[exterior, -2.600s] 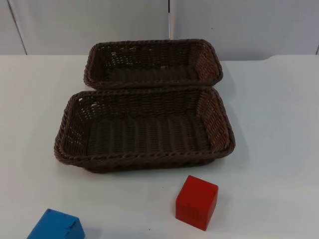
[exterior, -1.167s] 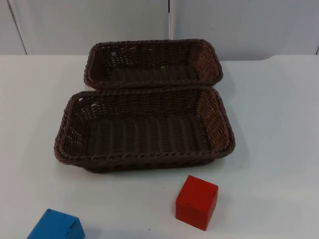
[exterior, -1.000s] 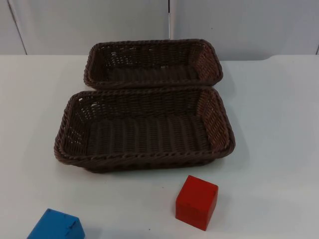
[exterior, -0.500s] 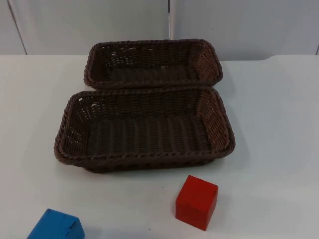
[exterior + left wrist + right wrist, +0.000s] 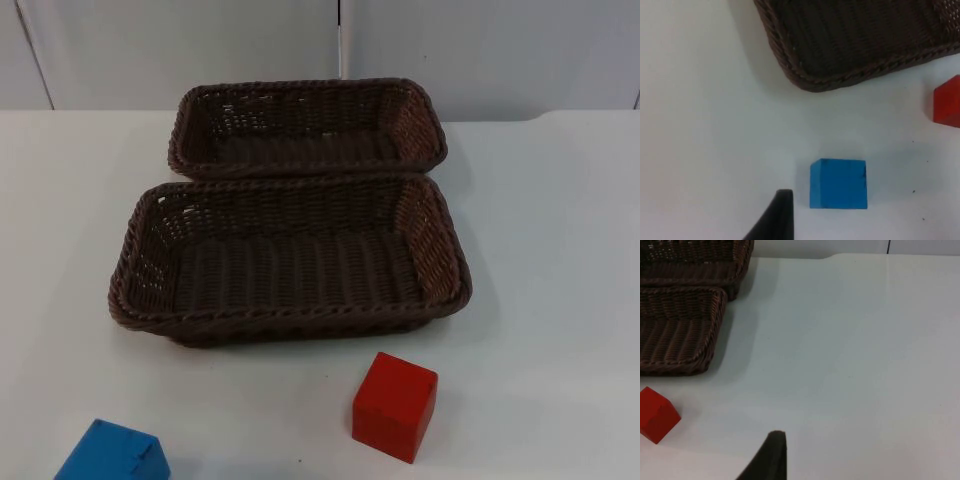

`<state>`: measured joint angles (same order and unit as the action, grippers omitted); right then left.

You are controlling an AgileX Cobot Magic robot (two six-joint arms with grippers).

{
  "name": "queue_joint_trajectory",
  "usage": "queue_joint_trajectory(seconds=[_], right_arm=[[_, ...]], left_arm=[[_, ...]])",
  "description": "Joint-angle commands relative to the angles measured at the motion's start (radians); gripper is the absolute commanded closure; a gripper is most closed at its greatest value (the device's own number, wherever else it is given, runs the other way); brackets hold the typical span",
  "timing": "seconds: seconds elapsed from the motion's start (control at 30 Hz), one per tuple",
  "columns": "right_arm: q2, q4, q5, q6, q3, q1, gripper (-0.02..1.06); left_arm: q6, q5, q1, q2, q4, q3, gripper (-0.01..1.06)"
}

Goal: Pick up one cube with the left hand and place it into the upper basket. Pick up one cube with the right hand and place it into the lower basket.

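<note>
Nearest, the blue cube (image 5: 112, 452) sits at the bench's (image 5: 560, 250) near left edge, just beside the left gripper's fingertip (image 5: 775, 215) on the bench side away from the baskets, so that arm looks best placed for it; how far either gripper is open I cannot tell, and neither holds anything visible. The red cube (image 5: 394, 405) lies right of the blue, off to one side of the right gripper's fingertip (image 5: 769, 456). Farther back are the lower basket (image 5: 290, 262), then the upper basket (image 5: 308, 127), neither holding a cube.
</note>
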<state>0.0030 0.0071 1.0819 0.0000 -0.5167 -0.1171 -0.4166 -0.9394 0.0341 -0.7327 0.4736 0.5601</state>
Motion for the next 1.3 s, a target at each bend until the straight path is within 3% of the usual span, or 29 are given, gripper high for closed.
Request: queue_joint_trajectory(seconds=[0.0, 0.33, 0.5, 0.7, 0.87, 1.27], right_arm=[[-0.003, 0.005, -0.003, -0.012, 0.001, 0.004, -0.01], [-0.003, 0.007, -0.003, -0.012, 0.001, 0.004, -0.01], [-0.003, 0.007, -0.003, -0.012, 0.001, 0.004, -0.01], [-0.003, 0.007, -0.003, -0.012, 0.001, 0.004, -0.01], [-0.003, 0.007, -0.003, -0.012, 0.001, 0.004, -0.01], [-0.003, 0.007, -0.003, -0.012, 0.001, 0.004, -0.01]], left_arm=[[-0.017, 0.010, 0.004, -0.044, 0.032, 0.005, 0.00], [-0.051, 0.010, 0.000, -0.174, 0.071, 0.005, 0.00], [-0.051, 0.047, -0.078, -0.224, 0.065, 0.005, 0.00], [0.020, 0.170, -0.209, -0.264, -0.005, 0.005, 0.00], [0.206, 0.226, -0.318, -0.334, -0.198, 0.005, 0.00], [0.273, 0.335, -0.423, -0.539, -0.225, 0.005, 0.00]])
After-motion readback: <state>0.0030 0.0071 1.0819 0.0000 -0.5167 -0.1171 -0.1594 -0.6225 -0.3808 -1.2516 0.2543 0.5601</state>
